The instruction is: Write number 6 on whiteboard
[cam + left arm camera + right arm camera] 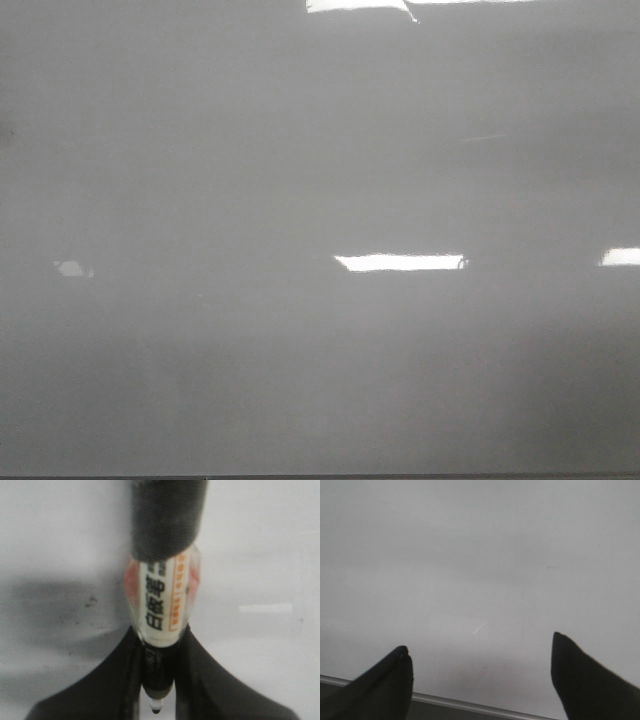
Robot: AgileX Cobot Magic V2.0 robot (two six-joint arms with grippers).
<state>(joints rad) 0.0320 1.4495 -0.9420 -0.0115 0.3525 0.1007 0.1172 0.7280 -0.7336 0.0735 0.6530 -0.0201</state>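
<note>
No digit shows; glossy pale-grey whiteboard [300, 380] bears bright reflections [400, 262].

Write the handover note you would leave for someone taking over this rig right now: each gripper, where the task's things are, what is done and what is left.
Left gripper: shut on the marker, which lies between its fingers with the tip showing at the fingertip end.
Right gripper: open and empty, above the whiteboard near its framed edge.
Whiteboard: fills the front view, showing only light reflections; no arm appears there.
Done: marker in hand. No number 6 is visible in any view.
Left: write the whole 6.
</note>
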